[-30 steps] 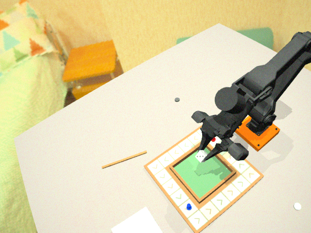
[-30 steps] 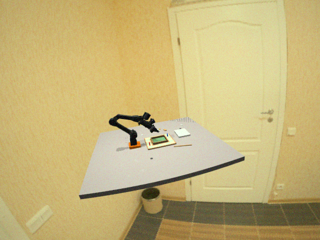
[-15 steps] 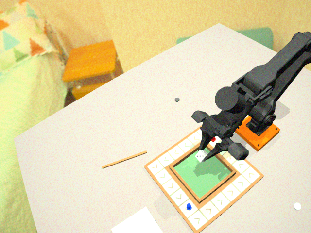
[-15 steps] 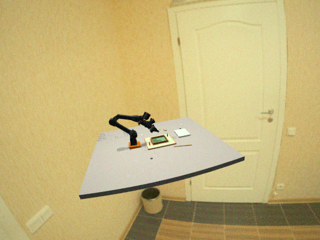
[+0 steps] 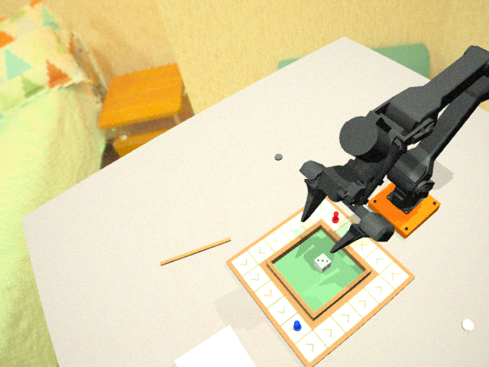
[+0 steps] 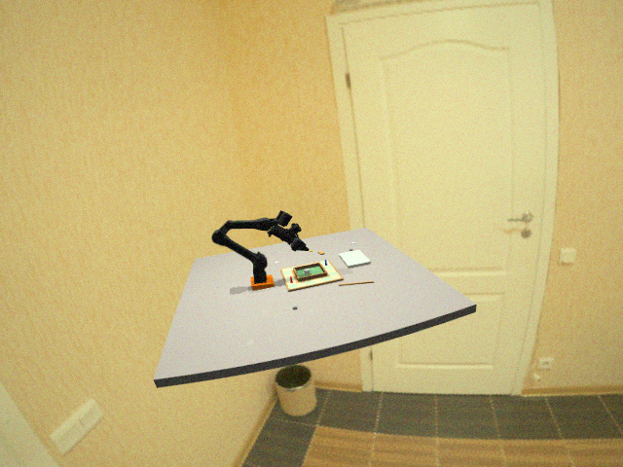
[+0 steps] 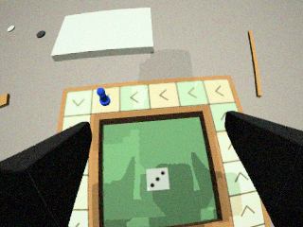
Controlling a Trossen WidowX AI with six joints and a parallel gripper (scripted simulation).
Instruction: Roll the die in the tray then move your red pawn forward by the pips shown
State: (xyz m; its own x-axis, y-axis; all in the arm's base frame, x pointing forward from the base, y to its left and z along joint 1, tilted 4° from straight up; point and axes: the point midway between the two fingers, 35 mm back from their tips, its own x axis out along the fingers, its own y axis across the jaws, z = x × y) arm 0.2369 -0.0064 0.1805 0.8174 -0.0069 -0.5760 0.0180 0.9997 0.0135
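The white die (image 5: 322, 262) (image 7: 157, 179) (image 6: 307, 271) lies on the green floor of the tray (image 5: 313, 314) (image 7: 95, 161), with three pips on top. The red pawn (image 5: 335, 217) (image 6: 291, 279) stands upright on a square near the board's corner closest to the arm's base; it is out of the wrist view. The blue pawn (image 5: 296, 326) (image 7: 103, 96) (image 6: 325, 262) stands on the opposite side of the board, one square from a corner. My gripper (image 5: 316, 235) (image 7: 158, 124) is open and empty, held above the board with its fingers wide apart.
A white slab (image 5: 217, 351) (image 7: 106, 33) (image 6: 354, 258) lies beyond the blue pawn's side. A thin wooden stick (image 5: 195, 251) (image 7: 255, 63) (image 6: 356, 283) lies beside the board. A dark disc (image 5: 278, 157) and a white disc (image 5: 467, 325) lie farther out. The orange base (image 5: 383, 213) is close to the board.
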